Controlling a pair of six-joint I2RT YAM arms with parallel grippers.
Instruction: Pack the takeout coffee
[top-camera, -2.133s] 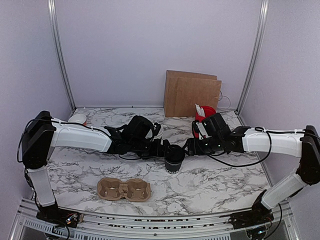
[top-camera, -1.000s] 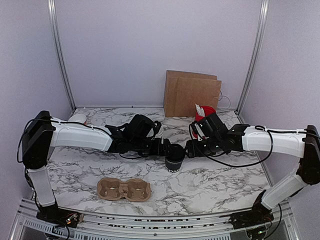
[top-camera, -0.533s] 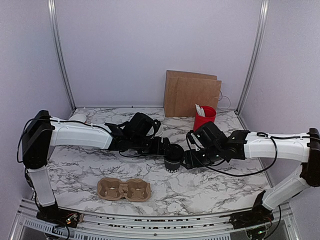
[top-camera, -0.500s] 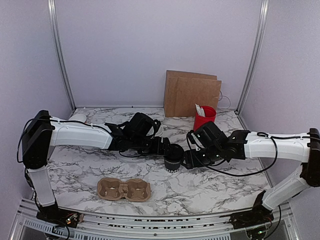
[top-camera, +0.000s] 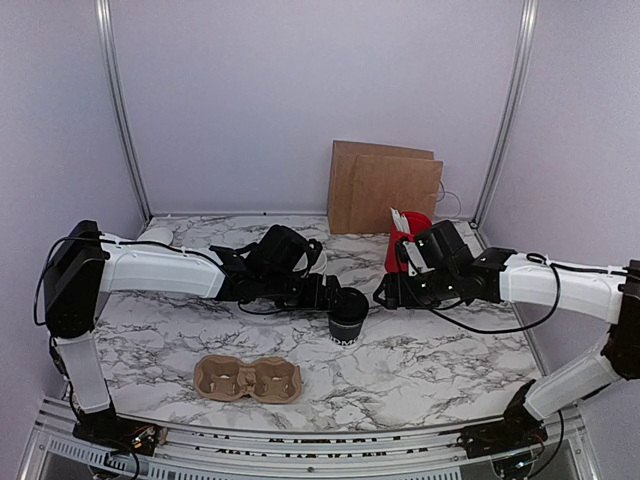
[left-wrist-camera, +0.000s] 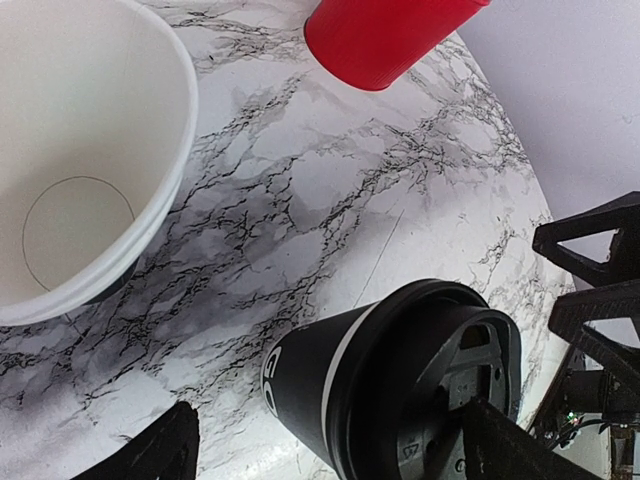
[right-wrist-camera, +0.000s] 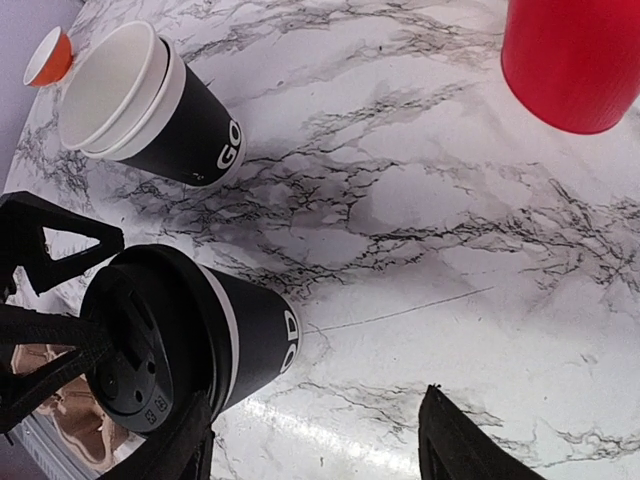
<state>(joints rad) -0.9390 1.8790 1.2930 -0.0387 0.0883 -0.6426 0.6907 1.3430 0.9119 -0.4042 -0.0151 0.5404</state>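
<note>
A black takeaway cup (top-camera: 348, 322) with a black lid (left-wrist-camera: 455, 380) on it stands mid-table. My left gripper (top-camera: 333, 298) is open, its fingers at the left side of the cup's top (left-wrist-camera: 330, 400) without closing on it. My right gripper (top-camera: 383, 295) is open and empty, just right of the cup (right-wrist-camera: 245, 335), its left finger beside the lid (right-wrist-camera: 130, 340). A second black cup holding nested cream cups (right-wrist-camera: 150, 105) stands behind the left wrist; its cream inside shows in the left wrist view (left-wrist-camera: 80, 160).
A brown two-hole cup carrier (top-camera: 248, 378) lies near the front. A red cup with white utensils (top-camera: 408, 228) and a brown paper bag (top-camera: 385, 187) stand at the back right. A small orange-and-white bowl (top-camera: 155, 237) sits back left.
My right gripper came in low against the cup's right side, then drew back up and to the right. The left arm and the cup have stayed put.
</note>
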